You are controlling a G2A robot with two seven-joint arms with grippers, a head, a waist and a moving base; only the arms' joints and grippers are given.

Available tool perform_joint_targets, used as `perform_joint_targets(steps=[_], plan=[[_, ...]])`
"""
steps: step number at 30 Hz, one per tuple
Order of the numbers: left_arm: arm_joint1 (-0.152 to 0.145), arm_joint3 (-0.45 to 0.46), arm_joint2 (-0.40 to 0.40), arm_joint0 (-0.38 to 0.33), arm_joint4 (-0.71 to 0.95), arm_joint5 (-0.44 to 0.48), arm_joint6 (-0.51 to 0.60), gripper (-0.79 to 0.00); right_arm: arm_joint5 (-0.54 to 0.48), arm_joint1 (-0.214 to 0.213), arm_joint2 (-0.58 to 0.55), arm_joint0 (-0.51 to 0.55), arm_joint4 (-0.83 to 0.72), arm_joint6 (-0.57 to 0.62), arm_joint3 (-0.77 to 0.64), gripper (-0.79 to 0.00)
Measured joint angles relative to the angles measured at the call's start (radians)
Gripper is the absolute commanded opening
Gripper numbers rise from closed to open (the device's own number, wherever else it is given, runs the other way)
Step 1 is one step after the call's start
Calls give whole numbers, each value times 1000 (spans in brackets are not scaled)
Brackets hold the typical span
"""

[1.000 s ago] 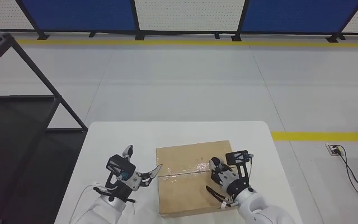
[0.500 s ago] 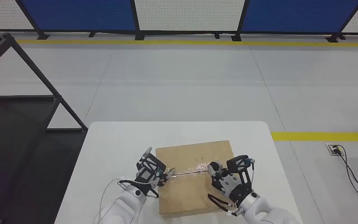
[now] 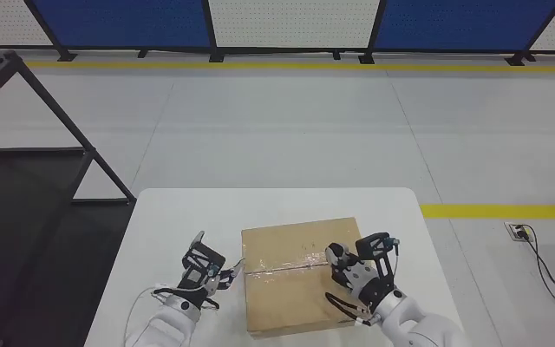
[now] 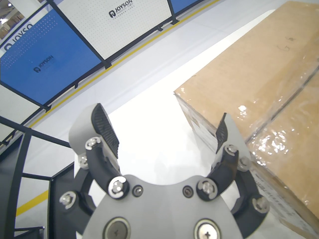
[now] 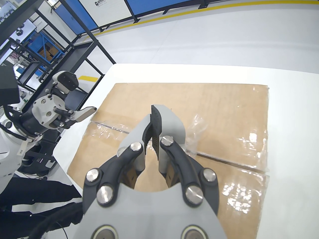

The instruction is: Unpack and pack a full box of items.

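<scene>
Tape (image 3: pixel 282 270) is running from 9 to 3 o'clock across the box (image 3: pixel 295 243) on the table (image 3: pixel 173 217). The left end effector (image 3: pixel 232 274), fingers apart, is hanging at its 9 o'clock end; the right end effector (image 5: pixel 154 116), fingers together, is hovering over the 3 o'clock part.

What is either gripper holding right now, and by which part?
The left gripper is open beside the box, holding nothing. The right gripper is shut above the tape on the seam; whether it pinches the tape cannot be told.
</scene>
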State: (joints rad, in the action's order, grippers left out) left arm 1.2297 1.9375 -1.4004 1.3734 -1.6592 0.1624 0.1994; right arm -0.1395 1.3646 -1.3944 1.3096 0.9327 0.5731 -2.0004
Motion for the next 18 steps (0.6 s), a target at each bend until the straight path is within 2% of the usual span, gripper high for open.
perform_joint_targets(steps=[11, 12, 13, 14, 15, 16, 18], plan=[[-11, 84, -236, 141, 163, -35, -108, 0, 26, -14, -116, 60, -78, -44, -26, -785], [-11, 87, -256, 153, 185, -35, -123, 0, 32, -15, -125, 66, -85, -49, -28, -570], [-11, 88, -281, 168, 221, -32, -146, 0, 42, -16, -137, 72, -93, -55, -28, 0], [-11, 88, -295, 175, 253, -28, -160, 0, 49, -17, -144, 75, -95, -53, -27, 0], [-11, 88, -301, 178, 278, -26, -165, 0, 55, -18, -149, 76, -91, -49, -26, -779], [-11, 88, -301, 178, 287, -25, -166, 0, 58, -18, -152, 76, -87, -45, -26, -769], [-11, 88, -299, 177, 268, -25, -164, 0, 58, -18, -152, 75, -86, -44, -26, -675]])
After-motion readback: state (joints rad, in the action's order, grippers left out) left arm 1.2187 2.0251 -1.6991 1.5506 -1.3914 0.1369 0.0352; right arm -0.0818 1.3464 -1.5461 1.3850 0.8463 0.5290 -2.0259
